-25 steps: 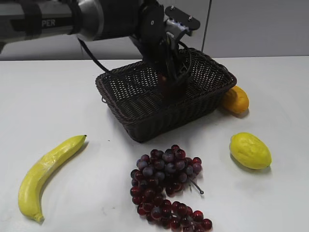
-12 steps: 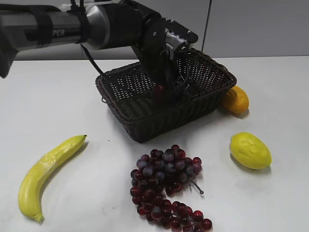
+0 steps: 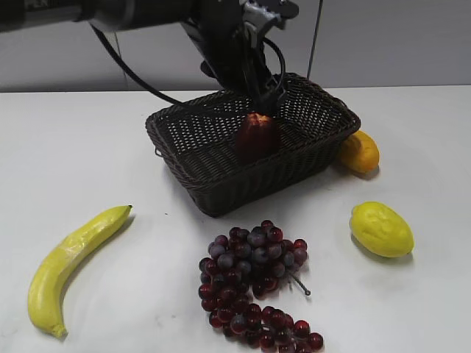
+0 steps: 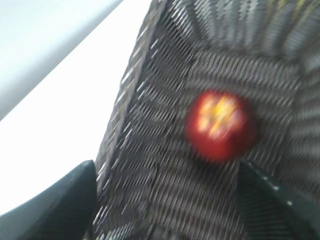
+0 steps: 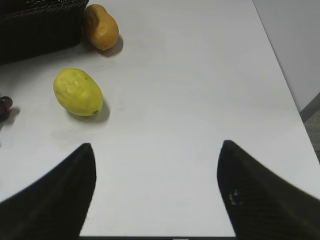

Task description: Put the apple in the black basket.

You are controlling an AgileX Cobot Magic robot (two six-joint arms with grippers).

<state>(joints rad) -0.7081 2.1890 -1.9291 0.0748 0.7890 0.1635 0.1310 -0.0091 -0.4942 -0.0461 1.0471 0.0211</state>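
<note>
The dark maroon-red apple stands upright inside the black basket, its lighter top up. The left wrist view shows the apple lying free on the woven basket floor. My left gripper hangs just above the apple over the basket; its jaws are open and empty. My right gripper is open and empty over bare white table. It does not show in the exterior view.
A bunch of grapes lies in front of the basket. A banana is at front left, a lemon at right, and an orange-yellow fruit touches the basket's right side. The right wrist view shows the lemon and orange-yellow fruit.
My left gripper has let go of the apple and risen out of the basket. The apple now stands free on the basket floor.
</note>
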